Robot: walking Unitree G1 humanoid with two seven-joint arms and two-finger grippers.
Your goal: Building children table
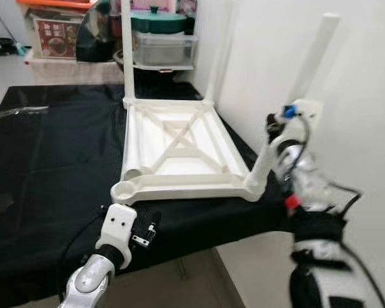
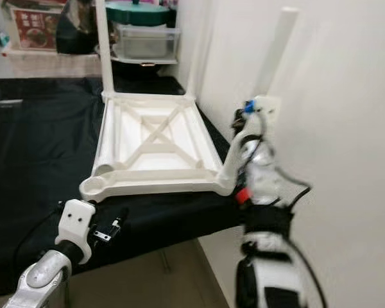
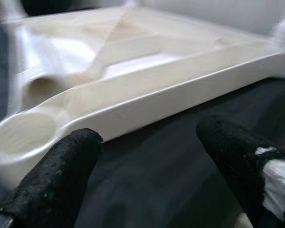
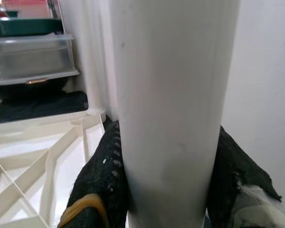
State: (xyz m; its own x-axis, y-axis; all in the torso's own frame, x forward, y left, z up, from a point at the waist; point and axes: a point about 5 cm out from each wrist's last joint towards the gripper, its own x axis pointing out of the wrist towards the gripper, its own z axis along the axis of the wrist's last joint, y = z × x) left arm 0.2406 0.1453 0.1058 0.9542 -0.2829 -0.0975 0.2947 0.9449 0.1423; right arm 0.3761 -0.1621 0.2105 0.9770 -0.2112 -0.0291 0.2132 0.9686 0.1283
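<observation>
A white plastic children's table top (image 1: 179, 144) lies upside down on a black-covered surface (image 1: 51, 154). Two white legs stand in its far corners (image 1: 127, 51). A third white leg (image 1: 305, 77) rises from the near right corner socket (image 1: 255, 186), and my right gripper (image 1: 276, 138) is shut on it, the fingers (image 4: 99, 175) clasping the tube (image 4: 173, 109). The near left corner socket (image 1: 125, 189) holds no leg. My left gripper (image 3: 147, 161) is open just before the table's near rim (image 3: 180, 90), its fingertips (image 3: 61, 166) over the black cloth.
A white wall (image 1: 359, 96) runs close along the right side. Behind the table stand a shelf with a clear storage box (image 1: 163, 48), a teal pot lid (image 1: 157, 22) and a red box (image 1: 54, 35). The black surface's front edge (image 1: 179, 247) drops to the floor.
</observation>
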